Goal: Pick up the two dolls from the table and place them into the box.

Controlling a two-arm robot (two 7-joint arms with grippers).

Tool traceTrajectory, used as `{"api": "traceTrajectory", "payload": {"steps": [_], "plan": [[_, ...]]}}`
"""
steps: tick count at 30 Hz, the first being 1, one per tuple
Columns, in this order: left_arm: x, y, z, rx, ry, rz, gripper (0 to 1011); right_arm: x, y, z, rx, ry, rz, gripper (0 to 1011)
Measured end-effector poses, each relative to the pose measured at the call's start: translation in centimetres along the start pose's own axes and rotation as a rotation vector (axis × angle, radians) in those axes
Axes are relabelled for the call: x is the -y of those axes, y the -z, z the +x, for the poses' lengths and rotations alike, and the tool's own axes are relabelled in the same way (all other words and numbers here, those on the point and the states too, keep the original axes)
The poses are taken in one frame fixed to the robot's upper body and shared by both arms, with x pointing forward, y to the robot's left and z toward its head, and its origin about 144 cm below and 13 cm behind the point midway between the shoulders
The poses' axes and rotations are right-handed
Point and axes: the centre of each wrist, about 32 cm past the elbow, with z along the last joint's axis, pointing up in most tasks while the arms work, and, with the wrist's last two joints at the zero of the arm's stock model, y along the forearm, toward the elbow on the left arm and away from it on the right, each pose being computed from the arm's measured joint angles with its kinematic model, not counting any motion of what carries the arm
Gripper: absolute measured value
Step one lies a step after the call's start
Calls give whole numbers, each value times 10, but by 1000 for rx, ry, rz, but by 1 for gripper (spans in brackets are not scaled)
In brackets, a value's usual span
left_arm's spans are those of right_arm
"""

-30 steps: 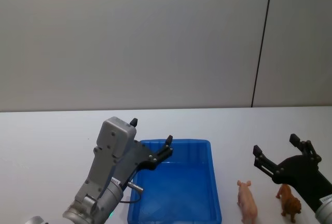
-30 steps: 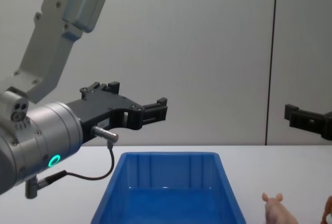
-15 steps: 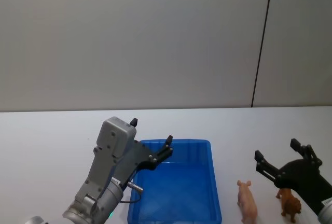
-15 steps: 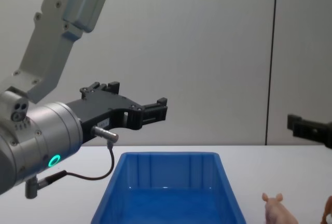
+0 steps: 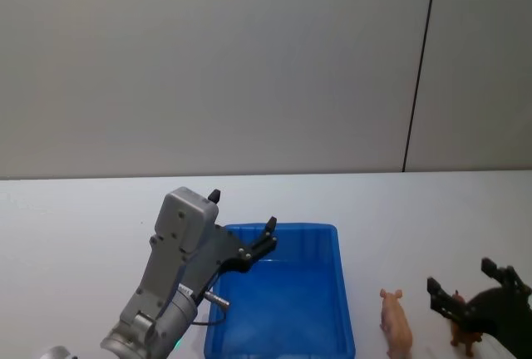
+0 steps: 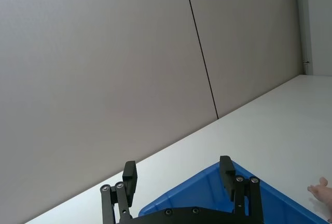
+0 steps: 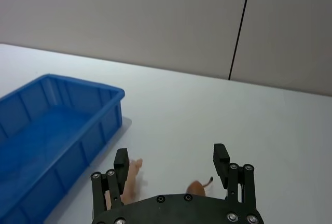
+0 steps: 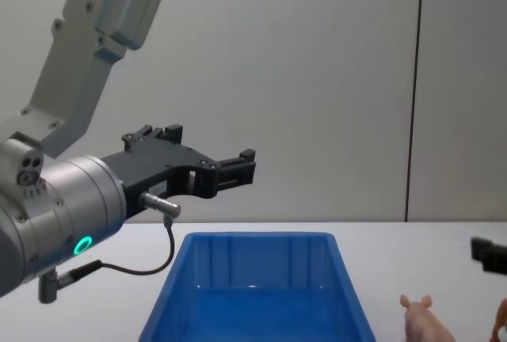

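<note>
The pink pig doll (image 5: 396, 322) (image 7: 132, 175) (image 8: 424, 320) stands on the white table (image 5: 83, 209), just right of the blue box (image 5: 283, 228) (image 8: 253, 237) (image 7: 62, 130). The brown animal doll (image 5: 465, 336) (image 7: 199, 186) stands right of the pig and is partly covered by my right gripper (image 5: 461, 280) (image 7: 170, 156). That gripper hangs open just above the brown doll and holds nothing. My left gripper (image 5: 243, 210) (image 8: 210, 148) (image 6: 177, 169) is open and holds nothing, raised above the box's far left corner.
A grey wall with a dark vertical seam (image 5: 420, 68) rises behind the table. Bare white tabletop extends left of the box and beyond the dolls. The box interior (image 5: 278, 305) holds nothing.
My right gripper has come down and back toward the near right, closing in over the brown doll. The left arm, the box and both dolls have not moved.
</note>
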Motion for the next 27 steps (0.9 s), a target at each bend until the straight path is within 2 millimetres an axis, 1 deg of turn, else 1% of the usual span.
{"api": "traceTrajectory", "payload": {"steps": [12,23,24,25,27], "plan": [[0,0,0,0,0,0,1002,8,16,7,-19,-3,-109,1003],[0,0,0,0,0,0,1002,5,31,4,-36,-25,-171,1003],[0,0,0,0,0,0,1002,4,32,4,-36,-27,-175,998],[0,0,0,0,0,0,1002,3,34,3,-37,-28,-182,961],[0,0,0,0,0,0,1002,2,35,3,-38,-28,-186,937]]}}
